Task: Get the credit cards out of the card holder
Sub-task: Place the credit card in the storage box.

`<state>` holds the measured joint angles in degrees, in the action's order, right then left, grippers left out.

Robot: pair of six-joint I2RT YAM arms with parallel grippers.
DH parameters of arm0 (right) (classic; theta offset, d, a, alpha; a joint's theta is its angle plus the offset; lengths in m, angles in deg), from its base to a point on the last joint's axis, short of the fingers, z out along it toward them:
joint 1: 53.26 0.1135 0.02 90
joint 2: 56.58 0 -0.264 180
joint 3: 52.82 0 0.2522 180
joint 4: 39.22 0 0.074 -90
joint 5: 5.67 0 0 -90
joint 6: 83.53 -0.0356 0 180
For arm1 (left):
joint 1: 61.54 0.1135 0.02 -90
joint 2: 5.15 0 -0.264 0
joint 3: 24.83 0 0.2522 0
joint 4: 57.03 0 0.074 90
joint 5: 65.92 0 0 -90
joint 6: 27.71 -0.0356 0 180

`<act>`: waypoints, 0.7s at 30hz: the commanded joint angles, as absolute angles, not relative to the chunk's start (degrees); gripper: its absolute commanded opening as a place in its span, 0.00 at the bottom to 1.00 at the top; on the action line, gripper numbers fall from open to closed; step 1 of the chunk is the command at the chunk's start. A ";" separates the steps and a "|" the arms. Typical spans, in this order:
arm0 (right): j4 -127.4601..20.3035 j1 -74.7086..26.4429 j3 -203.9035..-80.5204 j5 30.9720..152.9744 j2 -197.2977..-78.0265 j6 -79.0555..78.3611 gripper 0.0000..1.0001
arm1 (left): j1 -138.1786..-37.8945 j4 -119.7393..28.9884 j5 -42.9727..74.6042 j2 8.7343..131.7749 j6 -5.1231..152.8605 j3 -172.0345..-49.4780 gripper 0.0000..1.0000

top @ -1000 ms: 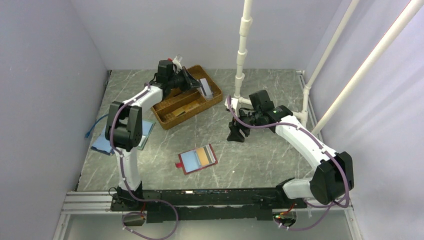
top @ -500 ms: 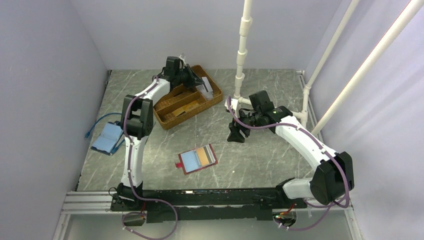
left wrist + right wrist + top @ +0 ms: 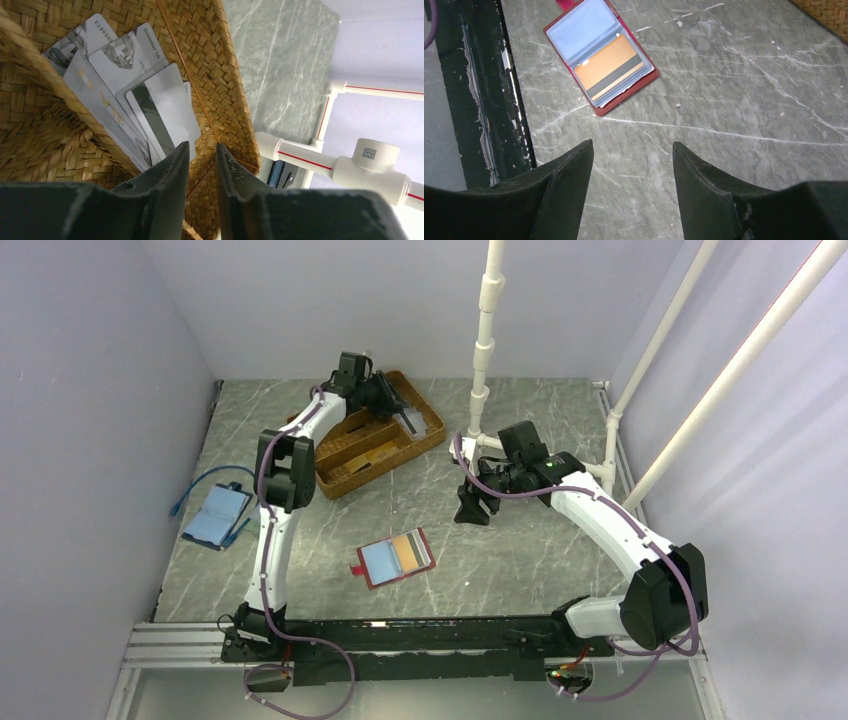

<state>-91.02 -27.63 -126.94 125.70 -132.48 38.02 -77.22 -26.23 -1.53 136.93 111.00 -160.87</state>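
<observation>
While the card holder lies open on the table with a gold-tan card in its pocket, the left gripper is held narrowly parted, clamping nothing, over silver-grey cards in the basket. The right gripper is held wide apart and empty above the table.

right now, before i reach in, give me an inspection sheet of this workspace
surface: grey marbled table
job's things: red card holder lies open, gold-tan card in its pocket; silver cards in woven basket
clutter: light-blue case at left edge
grippers: left gripper slightly open over basket, empty; right gripper open, empty
cables: purple cables on the arms; blue cord by the case
surroundings: white pipe frame, lilac walls
</observation>
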 commanded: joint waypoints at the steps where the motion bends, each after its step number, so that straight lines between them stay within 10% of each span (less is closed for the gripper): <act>1: -89.50 -27.73 -126.78 125.82 -131.27 39.07 0.62 | -77.53 -22.78 0.13 136.17 107.95 -164.94 0.33; 10: -89.67 -27.69 -126.61 126.72 -131.15 39.59 0.62 | -77.27 -22.78 5.53 123.35 100.13 -157.08 0.40; 21: -87.69 -27.68 -122.77 131.11 -126.43 42.76 0.69 | -77.27 -36.03 12.09 91.29 96.01 -119.08 0.52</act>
<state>-90.46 -27.63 -123.74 128.12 -129.86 40.25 -77.20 -30.67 8.24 100.82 99.13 -126.66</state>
